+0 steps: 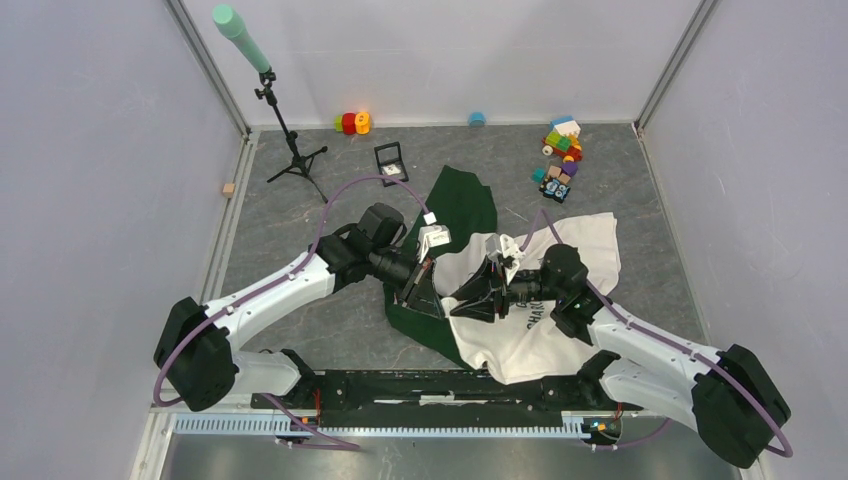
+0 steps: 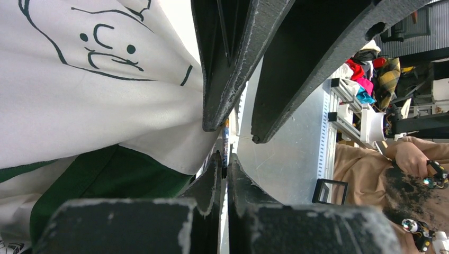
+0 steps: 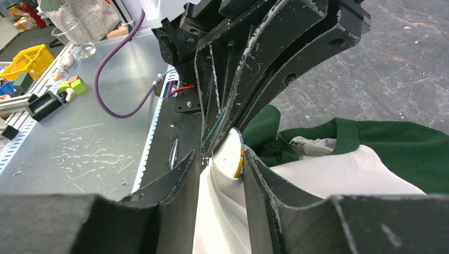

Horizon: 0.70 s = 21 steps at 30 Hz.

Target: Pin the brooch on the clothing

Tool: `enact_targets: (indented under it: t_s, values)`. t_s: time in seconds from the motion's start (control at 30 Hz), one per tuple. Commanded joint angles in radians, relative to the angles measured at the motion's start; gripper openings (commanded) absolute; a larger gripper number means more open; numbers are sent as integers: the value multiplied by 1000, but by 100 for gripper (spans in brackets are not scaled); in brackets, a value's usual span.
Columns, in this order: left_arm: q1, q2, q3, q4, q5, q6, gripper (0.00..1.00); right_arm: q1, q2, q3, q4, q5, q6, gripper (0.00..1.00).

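**Supervisor:** Report task status.

**Operator:** Mid-task, and fastening is not confirmed. My two arms meet over the middle of the table (image 1: 300,230). They are above the clothing (image 1: 575,250), which lies crumpled with one green sleeve toward the far side.

**Supervisor:** Locate the brooch.

**Operator:** The brooch (image 3: 238,156) is off the table. I see it edge-on as a thin disc with a yellowish rim. My left claw (image 2: 225,159) is clenched on it, and the left wrist view shows its edge pinched between the fingertips. The disc rests against a raised fold of white cloth, with green cloth just behind.

**Supervisor:** State of the other claw?

**Operator:** My right claw (image 3: 221,159) faces the left one, tips close together. Its fingers stand apart, with the white fold and the brooch between them. I cannot tell whether they press on that fold or only straddle it.

**Supervisor:** What is done and what is left?

**Operator:** In my judgement:
1. Done: the brooch is in hand and presented at the garment.
2. Left: pass the pin through the cloth.
3. Left: close the clasp.
4. Left: let go with both claws, leaving the brooch on the shirt.

No pin is visible in any view, so I treat the brooch as unfastened.
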Motion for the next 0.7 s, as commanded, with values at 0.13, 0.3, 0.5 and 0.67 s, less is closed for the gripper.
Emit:
enact_targets:
  t_s: [0.13, 0.3, 0.5, 0.67]
  values:
    - [3, -7, 17, 47, 56, 36, 2, 0, 20, 15, 53, -36, 16, 34]
    - [3, -9, 18, 47, 60, 36, 2, 0, 36, 7, 52, -37, 12, 31]
    - [3, -10, 16, 51, 65, 31, 2, 0, 45, 7, 47, -25, 10, 23]
    - [3, -10, 16, 51, 67, 31, 2, 0, 63, 19, 35, -24, 10, 18]
